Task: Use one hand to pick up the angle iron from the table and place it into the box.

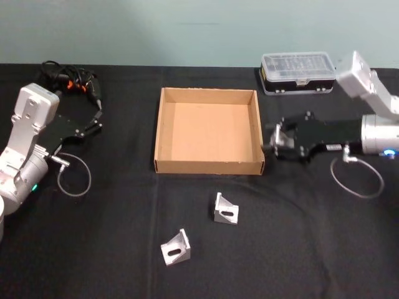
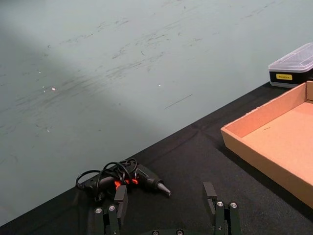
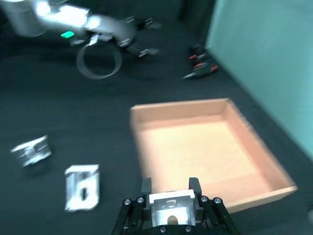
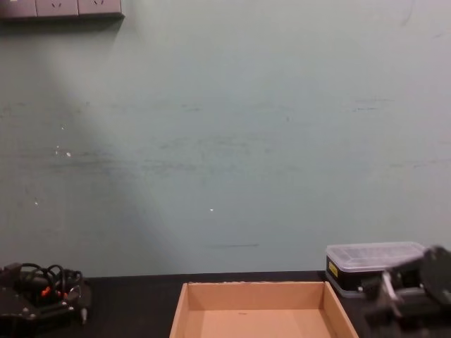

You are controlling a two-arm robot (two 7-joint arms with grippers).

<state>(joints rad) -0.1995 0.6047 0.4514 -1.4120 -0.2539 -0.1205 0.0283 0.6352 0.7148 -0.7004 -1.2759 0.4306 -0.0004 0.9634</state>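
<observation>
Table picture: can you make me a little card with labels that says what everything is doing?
box: empty, in the middle of the table
right gripper: shut on an angle iron, close by the box's right wall
loose angle irons: two on the table in front of the box, one nearer it, one nearer the robot
left gripper: open, parked at the far left
plastic case: behind the box, to the right
corded tool: back left corner

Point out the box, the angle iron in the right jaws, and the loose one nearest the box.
box (image 1: 209, 166), head view, front wall.
held angle iron (image 3: 169, 205), right wrist view, slotted face.
loose angle iron (image 1: 225, 210), head view, slotted face.
</observation>
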